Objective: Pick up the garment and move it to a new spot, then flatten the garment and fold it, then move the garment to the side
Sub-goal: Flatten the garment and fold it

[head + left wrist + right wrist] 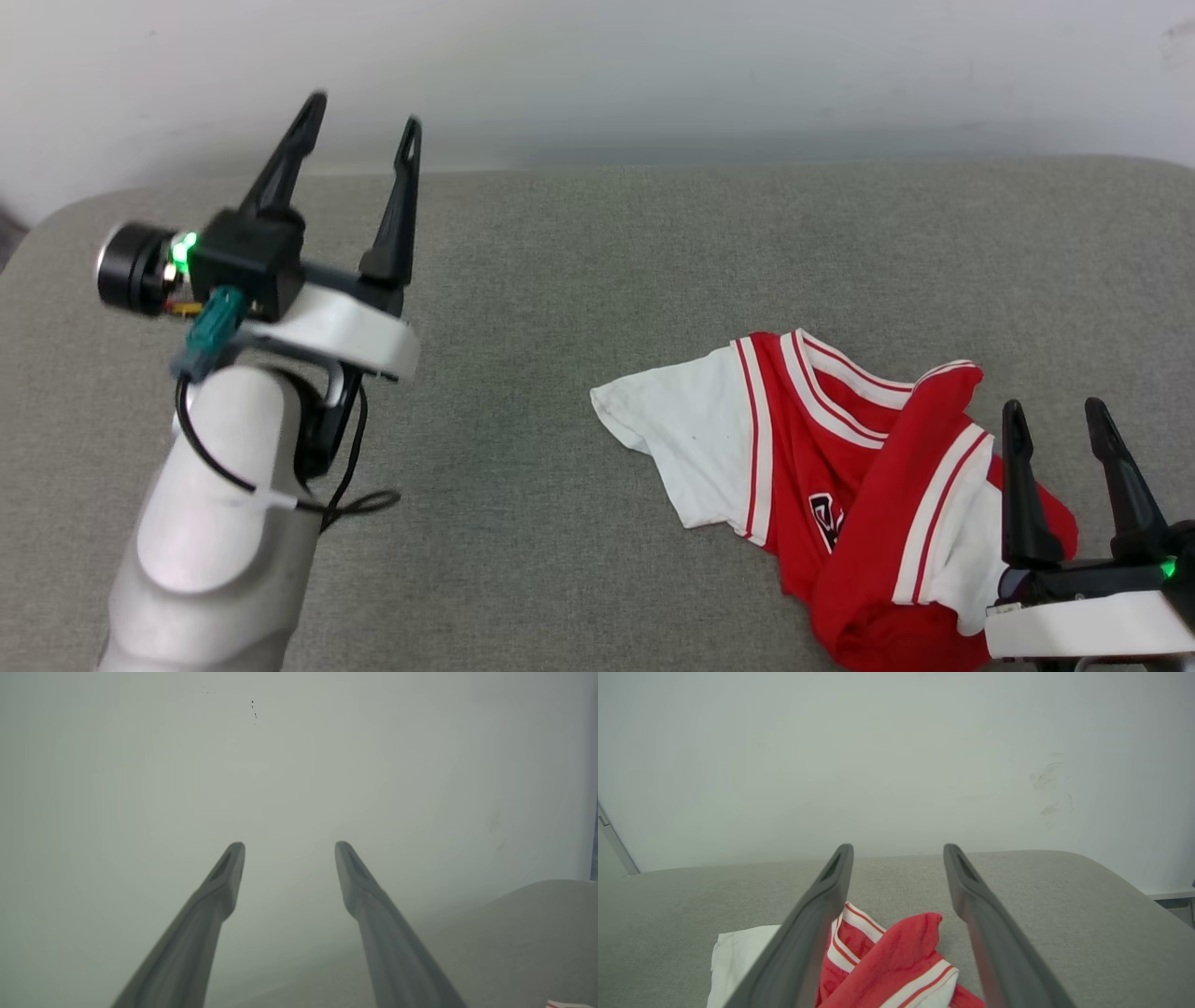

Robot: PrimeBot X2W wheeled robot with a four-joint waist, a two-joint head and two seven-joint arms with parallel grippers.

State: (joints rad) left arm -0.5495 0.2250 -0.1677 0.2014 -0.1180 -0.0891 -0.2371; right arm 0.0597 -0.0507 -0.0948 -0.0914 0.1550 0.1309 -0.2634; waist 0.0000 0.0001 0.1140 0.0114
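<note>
garment (840, 485) – crumpled heap on the grey bench (560, 280). One white sleeve is spread flat on the heap's left side and the red body is folded over itself on the right. Striped trim shows in several places.

Hidden / unclear:
- lettering mostly buried in the folds, only a black white-outlined fragment visible, not readable
- heap's near edge is cut off by the bottom of the head view

Right claw (1053, 405): overlaps the garment's right edge; well above it, not touching. Fingers spread, gripping nothing. In its wrist view, the claw (899, 847) has the garment (896, 952) low between and under the fingers.

Left claw (364, 112): also spread wide, raised, well left of the garment and aimed at the wall (597, 75). In the left wrist view, the claw (289, 846) faces mostly wall.

Room: wide run of bench left of the garment and beyond it – the far edge meets the wall, corners rounded. A narrower strip lies right of the garment.
</note>
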